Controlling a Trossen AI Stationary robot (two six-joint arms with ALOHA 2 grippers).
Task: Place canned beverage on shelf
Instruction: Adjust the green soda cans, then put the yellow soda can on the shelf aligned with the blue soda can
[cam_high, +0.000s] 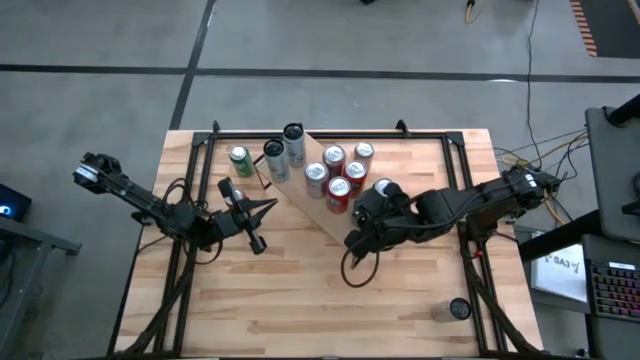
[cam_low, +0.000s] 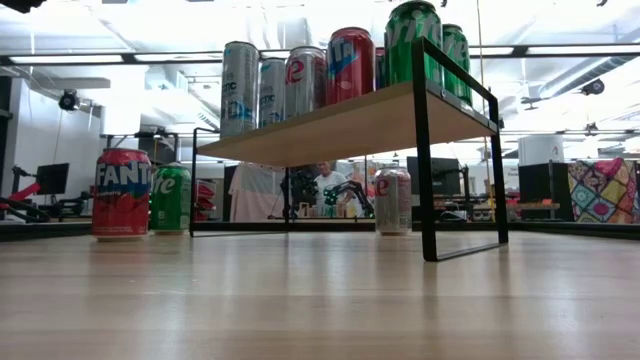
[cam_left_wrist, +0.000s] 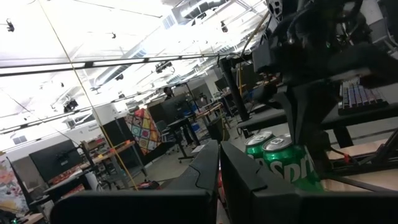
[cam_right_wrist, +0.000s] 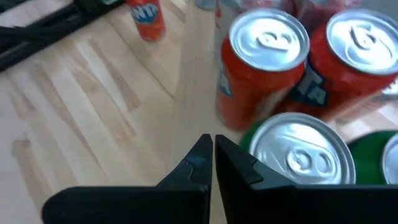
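Both pincers closed and empty: right gripper (cam_high: 352, 240) beside the shelf (cam_high: 300, 205), already crowded with cans, left gripper (cam_high: 270, 204) at its other end; a loose can (cam_high: 459, 309) demands opening wide and approaching squarely.

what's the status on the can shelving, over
Both grippers shut, empty: left gripper left of shelf, right gripper at its near end. Cans on shelf. Nothing blocking.

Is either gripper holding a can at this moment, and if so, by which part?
Nothing is held. The left gripper and right gripper are both shut with nothing between the fingers.
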